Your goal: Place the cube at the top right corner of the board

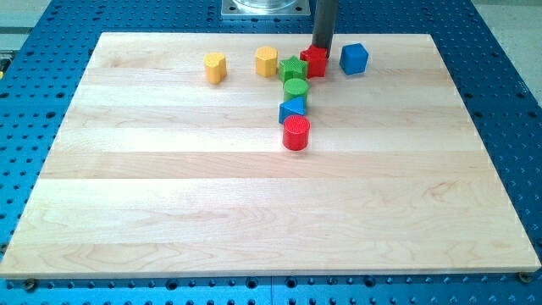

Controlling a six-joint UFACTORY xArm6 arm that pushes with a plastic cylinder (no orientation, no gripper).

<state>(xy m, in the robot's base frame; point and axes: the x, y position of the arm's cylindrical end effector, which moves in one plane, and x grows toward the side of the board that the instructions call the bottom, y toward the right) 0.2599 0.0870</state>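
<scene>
A blue cube (354, 58) sits near the top of the wooden board (169, 186), right of centre. My tip (321, 48) stands just behind a red block (314, 62), left of the blue cube with a small gap between them. A green star-shaped block (292, 69) touches the red block's left side. Below it lie a green cylinder (295, 88), a blue triangular block (292, 109) and a red cylinder (295, 133) in a column.
A yellow heart-shaped block (215, 67) and a yellow hexagonal block (267, 61) sit at the top, left of the cluster. The arm's metal base (264, 8) is beyond the board's top edge. A blue perforated table (508, 102) surrounds the board.
</scene>
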